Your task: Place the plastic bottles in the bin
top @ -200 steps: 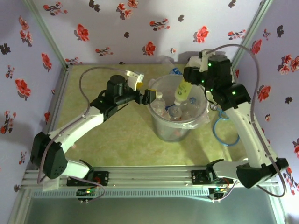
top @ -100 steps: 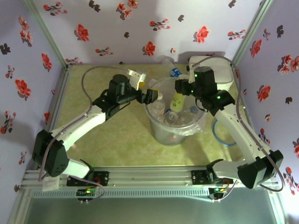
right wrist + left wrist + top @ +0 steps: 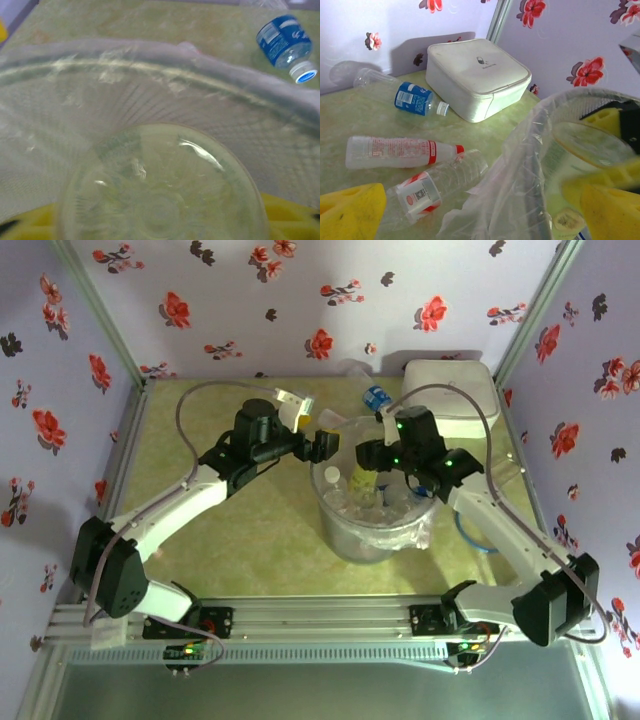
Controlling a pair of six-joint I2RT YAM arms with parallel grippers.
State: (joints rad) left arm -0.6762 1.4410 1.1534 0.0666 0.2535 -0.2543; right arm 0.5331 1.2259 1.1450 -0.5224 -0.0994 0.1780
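The step in hand is, as I judge it, the drop of one bottle into the bin. The bin point(image 3: 352, 536) stands in the middle of the table point(image 3: 230, 540), and some bottles point(image 3: 333, 476) already lie inside it. The right gripper point(image 3: 368, 462) hangs over the open mouth of the bin, its jaws clamped on a yellowish bottle point(image 3: 363, 483) that points down into it. In the right wrist view the round base of this bottle is very close to the camera, with the bin's rim beyond it.

The next move calls only for the right jaws to part, because the bottle is inside the rim line. After that, the loose bottles need a pick. Behind the bin, near the white box point(image 3: 477, 75), lie a blue-label bottle point(image 3: 412, 98), a red-label bottle point(image 3: 400, 151) and a clear ribbed bottle point(image 3: 432, 187).

The left gripper point(image 3: 322, 445) is at the bin's far-left rim, jaws wide apart and holding nothing. Its yellow pads point(image 3: 350, 210) stand on each side of the rim and the plastic bag.

I cannot tell whether these pads touch the bag. The number of bottles in the bin is hard to count through the crumpled plastic. The held bottle's cap and label are hidden in the wrist view.
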